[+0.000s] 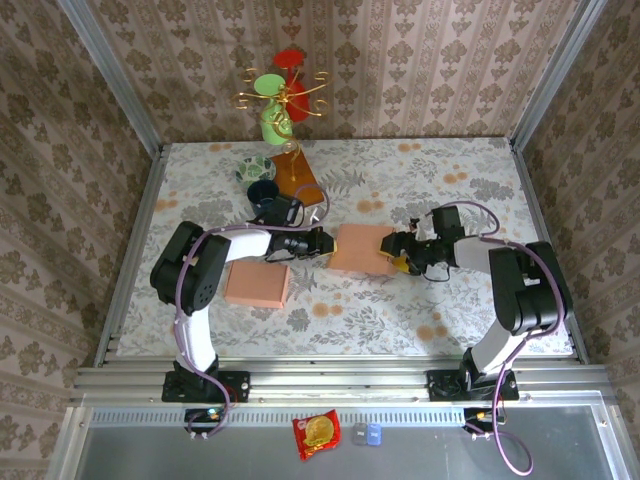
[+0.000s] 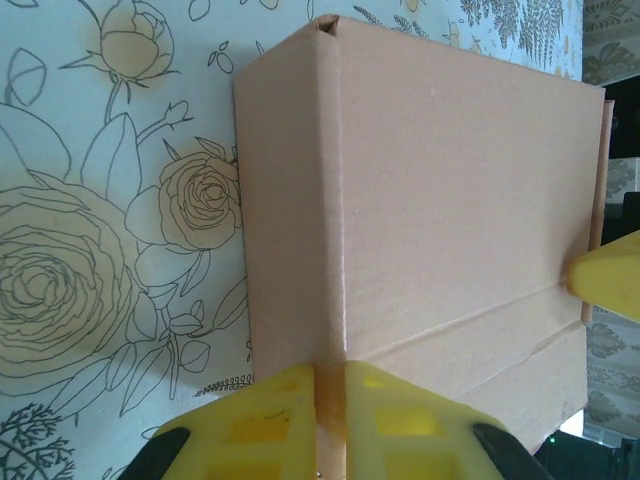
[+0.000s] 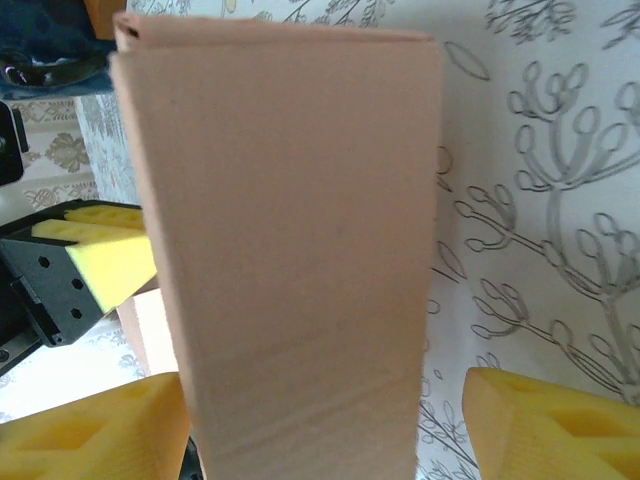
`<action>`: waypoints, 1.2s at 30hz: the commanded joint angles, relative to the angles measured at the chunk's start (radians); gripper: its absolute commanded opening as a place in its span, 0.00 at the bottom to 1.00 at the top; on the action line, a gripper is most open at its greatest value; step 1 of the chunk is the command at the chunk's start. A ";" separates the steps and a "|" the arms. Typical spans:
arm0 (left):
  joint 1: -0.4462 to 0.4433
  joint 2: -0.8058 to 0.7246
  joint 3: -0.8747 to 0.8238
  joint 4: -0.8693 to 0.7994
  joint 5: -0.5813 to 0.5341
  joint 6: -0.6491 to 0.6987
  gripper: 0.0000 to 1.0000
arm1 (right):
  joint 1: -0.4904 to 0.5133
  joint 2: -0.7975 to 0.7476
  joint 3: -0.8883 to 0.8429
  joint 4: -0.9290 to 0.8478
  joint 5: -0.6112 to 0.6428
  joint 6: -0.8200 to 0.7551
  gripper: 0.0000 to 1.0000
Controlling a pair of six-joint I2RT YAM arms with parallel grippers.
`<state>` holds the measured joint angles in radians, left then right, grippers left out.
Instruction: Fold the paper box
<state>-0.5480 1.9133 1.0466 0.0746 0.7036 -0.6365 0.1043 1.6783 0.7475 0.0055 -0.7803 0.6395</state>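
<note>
A salmon-pink paper box point(image 1: 360, 248) sits mid-table between both arms. My left gripper point(image 1: 322, 243) meets its left side. In the left wrist view the yellow fingers point(image 2: 275, 415) are shut on a thin cardboard edge of the box point(image 2: 450, 200), at the corner fold. My right gripper point(image 1: 398, 250) is at the box's right side. In the right wrist view its fingers point(image 3: 550, 420) stand wide apart and open, with the box's wall point(image 3: 300, 250) rising between them. The right finger is clear of the card.
A second pink box point(image 1: 257, 285) lies flat near the left arm. A mug tree point(image 1: 282, 95) with green and red cups, a dark mug point(image 1: 262, 192) and an orange base point(image 1: 298, 175) stand at the back. A snack packet point(image 1: 316, 433) lies on the front ledge.
</note>
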 commanded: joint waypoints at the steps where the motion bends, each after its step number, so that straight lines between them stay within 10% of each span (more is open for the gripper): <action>1: 0.008 0.002 -0.023 -0.014 -0.015 -0.011 0.12 | 0.015 0.034 0.036 0.049 -0.040 0.035 0.71; 18: -0.009 -0.154 -0.037 -0.073 -0.123 0.093 0.33 | 0.048 0.076 0.062 0.224 -0.048 0.307 0.44; 36: -0.205 -0.453 -0.037 -0.279 -0.234 1.135 0.63 | 0.018 -0.155 0.008 -0.088 -0.108 0.836 0.41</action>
<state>-0.7456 1.4441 0.9833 -0.0895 0.5148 0.2646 0.1268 1.5517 0.7757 0.0322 -0.8333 1.3453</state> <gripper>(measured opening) 0.623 0.432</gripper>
